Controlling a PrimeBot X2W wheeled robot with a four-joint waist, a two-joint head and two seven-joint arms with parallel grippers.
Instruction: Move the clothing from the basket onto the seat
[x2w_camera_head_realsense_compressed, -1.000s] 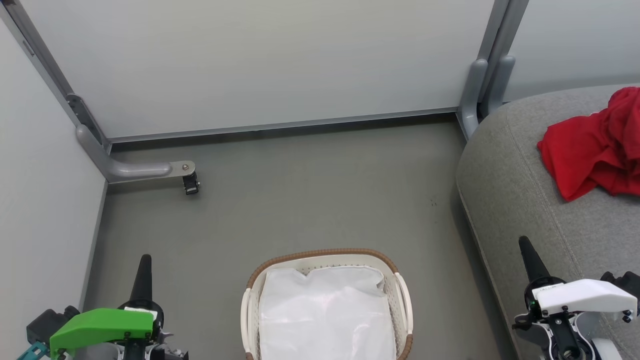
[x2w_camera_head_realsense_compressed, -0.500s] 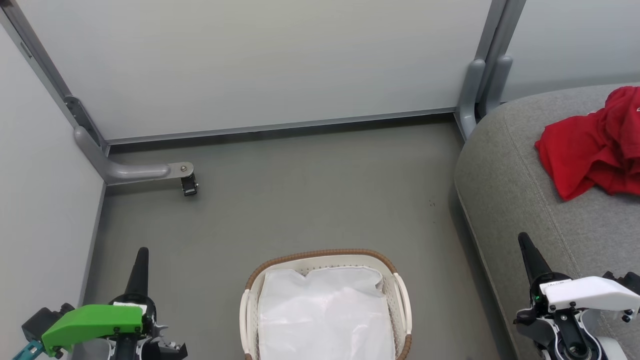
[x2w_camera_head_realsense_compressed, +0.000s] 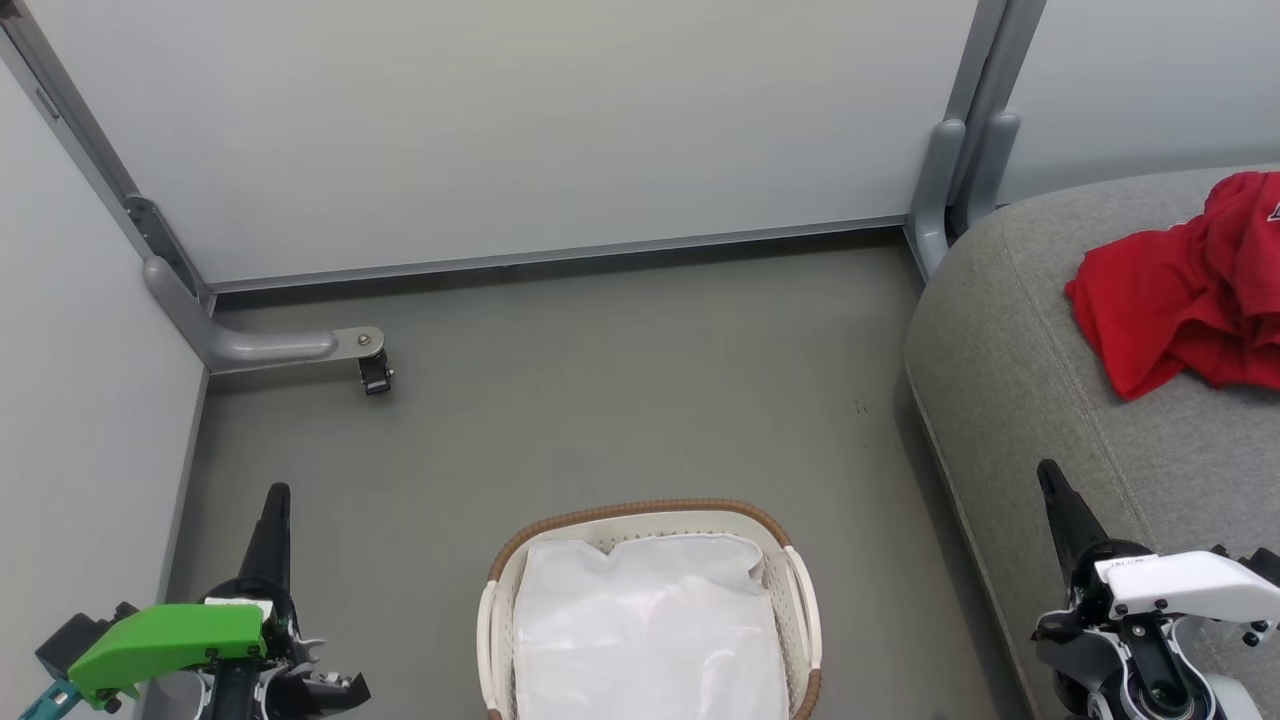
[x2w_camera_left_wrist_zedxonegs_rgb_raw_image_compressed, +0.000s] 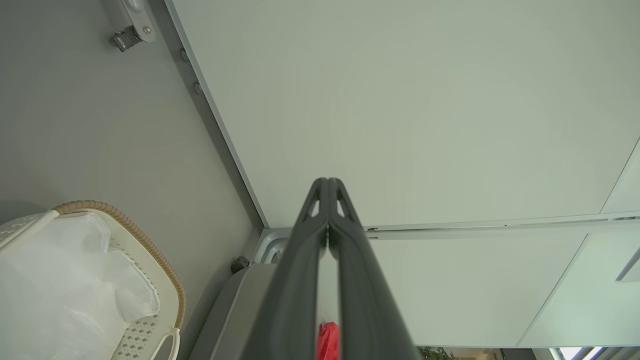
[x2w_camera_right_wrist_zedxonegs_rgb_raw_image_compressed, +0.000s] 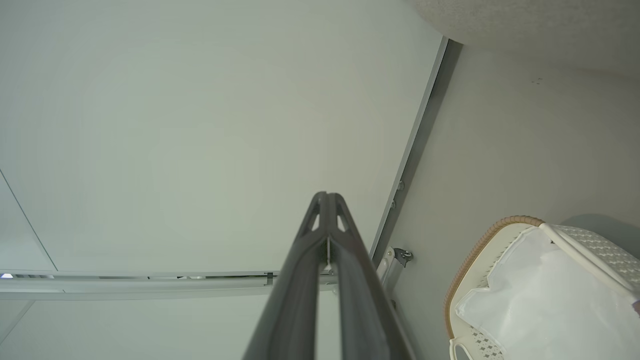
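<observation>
- Head view: bright red fabric clothing (x2w_camera_head_realsense_compressed: 1180, 290) is seen heaped on the large grey woven seat (x2w_camera_head_realsense_compressed: 1010, 400); the oval white plastic basket (x2w_camera_head_realsense_compressed: 640, 510) is seen holding just its white cloth liner (x2w_camera_head_realsense_compressed: 650, 630).
- Left wrist view: the left gripper (x2w_camera_left_wrist_zedxonegs_rgb_raw_image_compressed: 327, 181) is seen pressed together, empty.
- Right wrist view: the right gripper (x2w_camera_right_wrist_zedxonegs_rgb_raw_image_compressed: 327, 195) is likewise closed, empty; the task is judged done.

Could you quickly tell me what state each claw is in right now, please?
Left claw: closed, holding nothing.
Right claw: closed, holding nothing.
</observation>
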